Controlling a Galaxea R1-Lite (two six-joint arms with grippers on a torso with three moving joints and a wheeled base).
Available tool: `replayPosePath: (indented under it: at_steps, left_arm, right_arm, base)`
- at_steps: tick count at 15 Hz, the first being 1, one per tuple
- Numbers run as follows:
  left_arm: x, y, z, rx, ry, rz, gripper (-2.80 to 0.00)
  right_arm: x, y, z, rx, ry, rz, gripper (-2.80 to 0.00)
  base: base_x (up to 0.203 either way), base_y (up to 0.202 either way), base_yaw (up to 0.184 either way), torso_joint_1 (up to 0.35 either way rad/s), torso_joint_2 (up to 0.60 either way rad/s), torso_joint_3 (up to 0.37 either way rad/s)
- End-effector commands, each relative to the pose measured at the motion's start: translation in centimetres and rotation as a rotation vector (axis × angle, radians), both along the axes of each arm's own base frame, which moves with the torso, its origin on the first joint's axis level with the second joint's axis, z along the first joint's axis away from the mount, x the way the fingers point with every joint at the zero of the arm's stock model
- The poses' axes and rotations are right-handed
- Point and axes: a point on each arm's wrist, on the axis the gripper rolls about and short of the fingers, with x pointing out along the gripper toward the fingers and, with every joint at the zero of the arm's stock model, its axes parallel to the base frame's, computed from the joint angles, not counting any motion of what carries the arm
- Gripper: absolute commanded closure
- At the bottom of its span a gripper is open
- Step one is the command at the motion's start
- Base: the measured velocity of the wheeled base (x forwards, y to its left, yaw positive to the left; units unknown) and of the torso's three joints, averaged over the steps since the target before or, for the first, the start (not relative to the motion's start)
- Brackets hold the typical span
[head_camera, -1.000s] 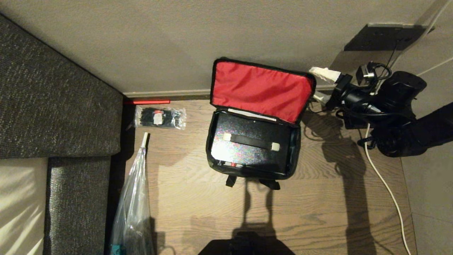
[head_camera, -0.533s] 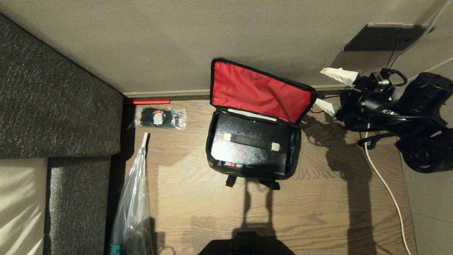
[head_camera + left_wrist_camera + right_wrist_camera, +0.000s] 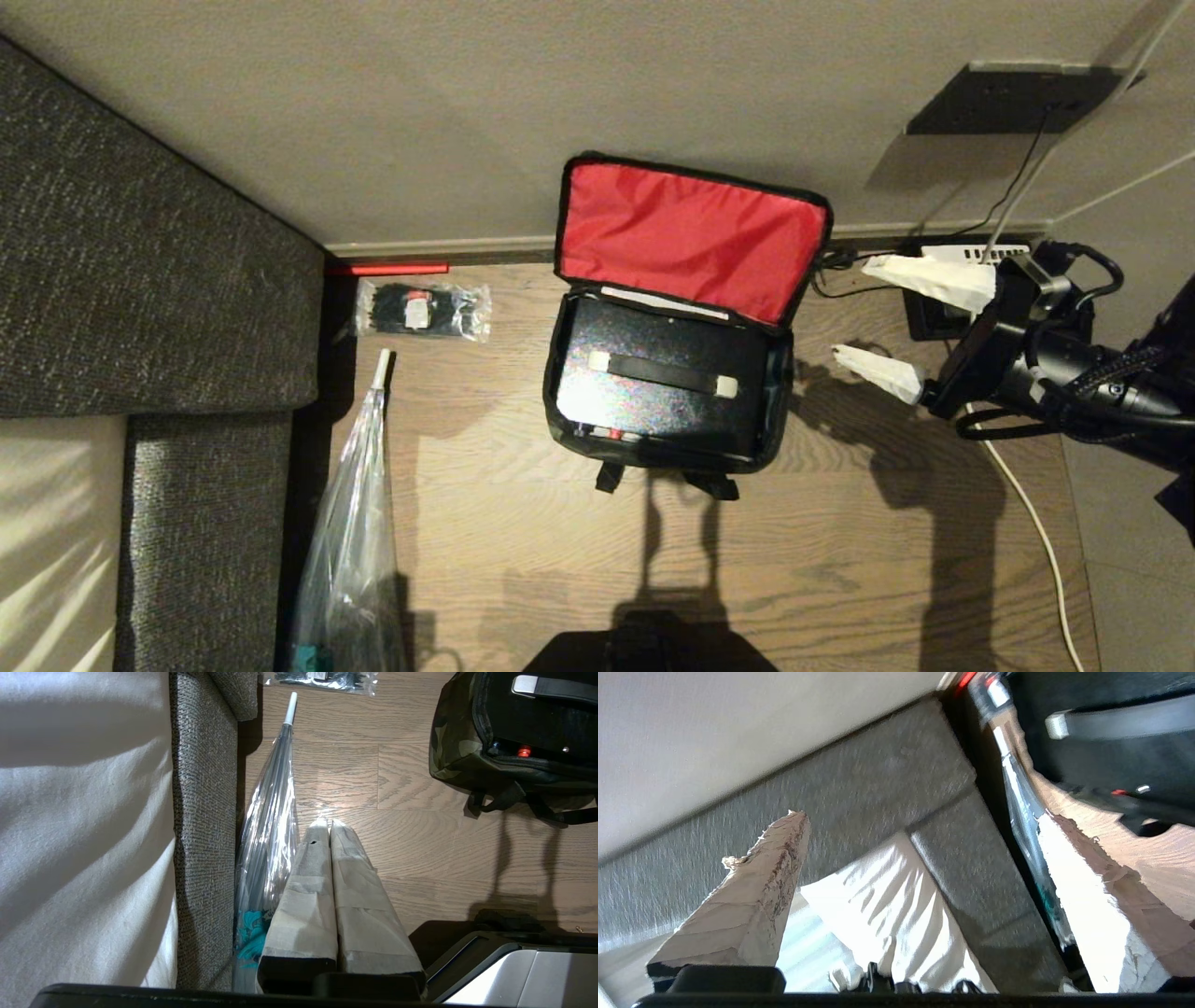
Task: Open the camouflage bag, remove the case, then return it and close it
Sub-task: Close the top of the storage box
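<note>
head view: nearest, on the wooden floor (image 3: 579,551), lies a clear plastic umbrella (image 3: 350,551) along the grey sofa (image 3: 159,308). beyond it the camouflage bag (image 3: 667,448) sits in the middle of the floor, its long axis running left to right, straps toward the robot, and its red-lined lid (image 3: 691,233) standing up against the wall (image 3: 467,112) behind. the case (image 3: 663,387) lies flat inside the bag with the same long axis, its handle strip across the top and its red latch on the near edge. a small clear packet of black ties (image 3: 422,310) rests by the skirting to the left.

the right gripper (image 3: 882,322) hangs just right of the bag, touching nothing, its taped fingers (image 3: 920,278) spread wide and empty. a second ago it was beside the lid's right corner; it has since risen back and away.

the left gripper (image 3: 327,826) is parked low by the umbrella, fingers pressed together.
</note>
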Motion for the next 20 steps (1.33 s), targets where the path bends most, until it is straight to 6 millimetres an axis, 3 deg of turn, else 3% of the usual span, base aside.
replayPosePath:
  at_steps: [1, 7, 10, 20]
  left_arm:
    - [0.0, 0.0, -0.1, 0.0, 0.001, 0.0, 0.0]
    - [0.0, 0.0, -0.1, 0.0, 0.001, 0.0, 0.0]
    - [0.0, 0.0, -0.1, 0.0, 0.001, 0.0, 0.0]
    - [0.0, 0.0, -0.1, 0.0, 0.001, 0.0, 0.0]
  right_arm:
    - [0.3, 0.1, 0.9, -0.008, -0.065, -0.004, -2.8]
    - [9.1, -3.1, -0.3, -0.221, -0.324, -0.214, -2.8]
    - [12.0, -3.8, -0.7, -0.27, -0.408, -0.248, -2.8]
    - [16.6, -1.7, -1.2, -0.31, -0.574, -0.229, -2.8]
  base:
    - [0.0, 0.0, 0.0, 0.0, 0.0, 0.0]
    - [0.0, 0.0, 0.0, 0.0, 0.0, 0.0]
    - [0.0, 0.0, 0.0, 0.0, 0.0, 0.0]
    - [0.0, 0.0, 0.0, 0.0, 0.0, 0.0]
